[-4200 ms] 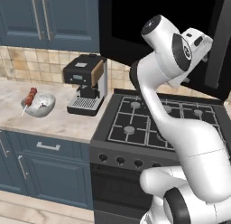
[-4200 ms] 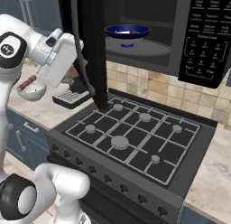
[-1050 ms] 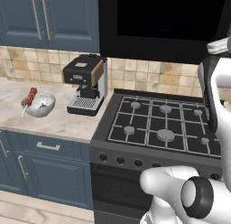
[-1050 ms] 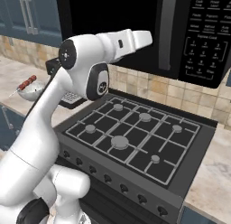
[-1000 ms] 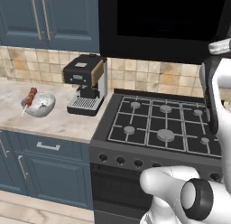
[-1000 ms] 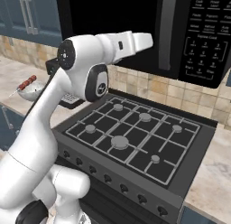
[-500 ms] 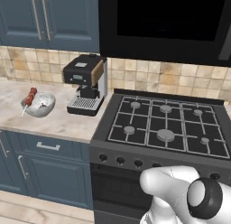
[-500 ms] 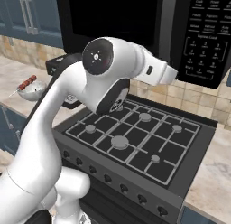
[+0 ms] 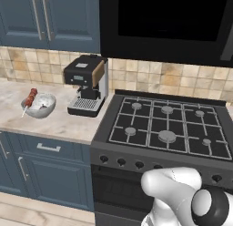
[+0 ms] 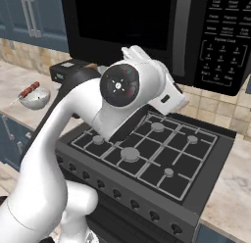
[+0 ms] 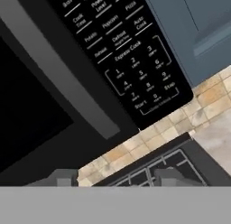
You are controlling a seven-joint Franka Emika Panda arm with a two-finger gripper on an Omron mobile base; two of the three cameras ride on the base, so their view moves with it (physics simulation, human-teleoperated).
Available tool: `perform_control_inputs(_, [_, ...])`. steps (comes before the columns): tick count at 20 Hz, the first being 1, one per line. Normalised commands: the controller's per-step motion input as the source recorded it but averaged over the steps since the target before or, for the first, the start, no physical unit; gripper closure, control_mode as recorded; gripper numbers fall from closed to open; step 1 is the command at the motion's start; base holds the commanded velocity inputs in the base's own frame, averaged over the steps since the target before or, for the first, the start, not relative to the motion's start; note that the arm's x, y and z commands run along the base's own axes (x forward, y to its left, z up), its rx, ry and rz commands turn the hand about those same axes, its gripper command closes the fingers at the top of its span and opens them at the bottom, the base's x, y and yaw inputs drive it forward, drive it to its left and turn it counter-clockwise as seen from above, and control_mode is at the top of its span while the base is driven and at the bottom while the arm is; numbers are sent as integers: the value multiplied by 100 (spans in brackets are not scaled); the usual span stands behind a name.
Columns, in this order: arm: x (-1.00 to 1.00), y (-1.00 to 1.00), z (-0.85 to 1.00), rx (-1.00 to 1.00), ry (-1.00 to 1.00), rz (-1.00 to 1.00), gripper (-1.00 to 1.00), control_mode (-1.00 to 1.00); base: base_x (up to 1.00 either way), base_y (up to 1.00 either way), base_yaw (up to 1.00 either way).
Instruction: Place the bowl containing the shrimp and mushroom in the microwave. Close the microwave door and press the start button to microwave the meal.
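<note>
Microwave door (image 10: 122, 21) sits flush on the microwave (image 9: 168, 24), above the stove (image 9: 166, 129). Keypad (image 11: 135, 69) ahead: rigid, flat, wants a light fingertip press on the start button, bottom row. Pincer (image 11: 115, 177) tips apart, holding nothing. Open air above the burners; handle bar (image 11: 58, 74) close beside.

Even, soft rendered lighting with faint shadows; the large glossy black microwave door (image 9: 168, 24) reads nearly featureless, and the hand view looks slightly blurred.
</note>
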Motion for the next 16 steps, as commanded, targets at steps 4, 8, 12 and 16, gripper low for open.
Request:
perform_control_inputs(4, [14,-9,-24,24,-1,-6,100,-100,0,0,0])
perform_control_inputs(8, [27,-33,-14,30,0,-1,100,-100,0,0,0])
perform_control_inputs(12, [17,-54,-5,43,-1,0,100,-100,0,0,0])
perform_control_inputs(16, [1,-37,-2,32,-10,0,100,-100,0,0,0])
